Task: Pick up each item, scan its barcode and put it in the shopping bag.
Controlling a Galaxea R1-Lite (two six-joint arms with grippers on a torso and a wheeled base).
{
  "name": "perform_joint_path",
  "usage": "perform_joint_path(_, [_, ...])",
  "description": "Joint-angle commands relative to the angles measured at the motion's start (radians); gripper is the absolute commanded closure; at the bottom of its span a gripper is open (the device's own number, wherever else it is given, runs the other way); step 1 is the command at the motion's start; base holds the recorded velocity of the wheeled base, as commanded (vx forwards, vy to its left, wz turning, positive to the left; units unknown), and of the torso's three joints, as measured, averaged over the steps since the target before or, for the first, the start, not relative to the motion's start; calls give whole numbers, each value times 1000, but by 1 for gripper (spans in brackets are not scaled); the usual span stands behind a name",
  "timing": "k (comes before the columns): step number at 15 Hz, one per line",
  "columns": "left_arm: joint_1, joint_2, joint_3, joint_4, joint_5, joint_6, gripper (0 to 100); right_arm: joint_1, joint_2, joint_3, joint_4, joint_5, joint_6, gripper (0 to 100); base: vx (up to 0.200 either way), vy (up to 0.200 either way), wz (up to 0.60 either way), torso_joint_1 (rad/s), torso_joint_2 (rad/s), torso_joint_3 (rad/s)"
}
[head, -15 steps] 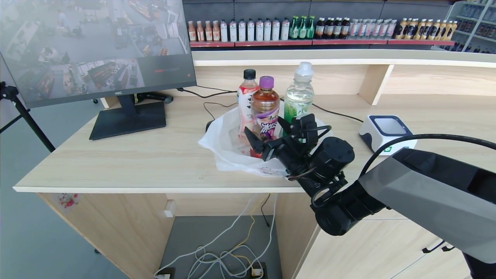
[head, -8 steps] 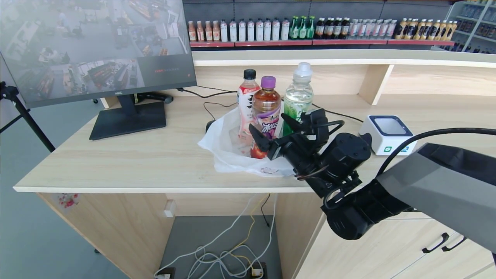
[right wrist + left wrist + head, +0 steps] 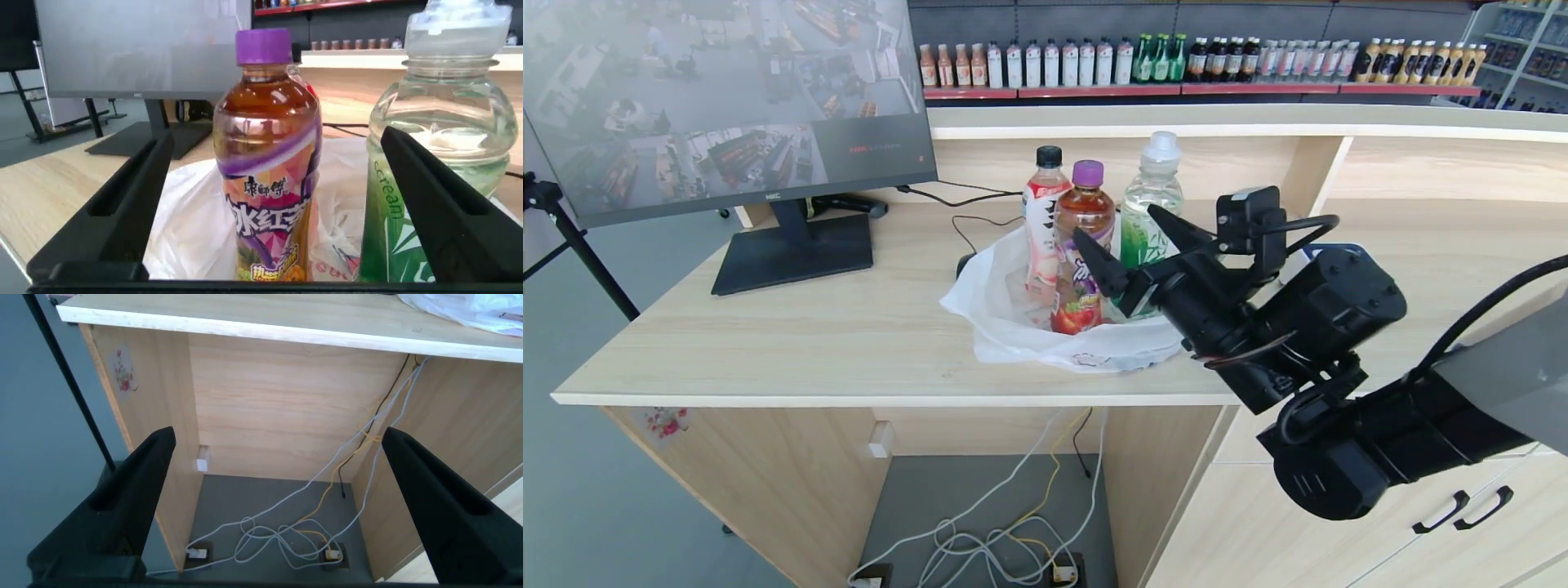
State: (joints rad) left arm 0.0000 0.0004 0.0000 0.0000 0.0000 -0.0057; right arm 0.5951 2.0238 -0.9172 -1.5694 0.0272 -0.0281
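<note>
A white shopping bag [image 3: 1005, 327] lies open on the wooden counter [image 3: 768, 335]. In it stand a purple-capped tea bottle [image 3: 1082, 245], a black-capped pink bottle [image 3: 1044, 212] and a clear white-capped bottle with a green label [image 3: 1153, 200]. My right gripper [image 3: 1131, 245] is open just in front of the bottles, a little above the bag's rim, touching none. In the right wrist view the tea bottle [image 3: 265, 171] and the clear bottle [image 3: 445, 155] stand beyond the open right gripper [image 3: 278, 224]. My left gripper [image 3: 278, 498] is open and empty in front of the counter edge.
The white scanner [image 3: 1294, 265] at the right is mostly hidden behind my right wrist. A monitor [image 3: 719, 98] stands at the back left. Cables [image 3: 980, 535] hang under the counter. A raised ledge [image 3: 1421, 131] and a shelf of bottles [image 3: 1176, 61] run behind.
My right gripper has risen and drawn back to the right, away from the tea bottle, staying open. The bottles and bag have not moved.
</note>
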Motion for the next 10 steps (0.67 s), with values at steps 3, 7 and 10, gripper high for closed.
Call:
perform_joint_path(3, [0,0,0,0,0,0,0,-8,-224,136,-1,0,0,0,0,0,0,0,0,0])
perform_joint_path(7, [0,0,0,0,0,0,0,-24,-530,388,-1,0,-19,0,0,0,0,0,0,0])
perform_joint_path(10, [0,0,0,0,0,0,0,-20,-743,592,-1,0,-26,0,0,0,0,0,0,0])
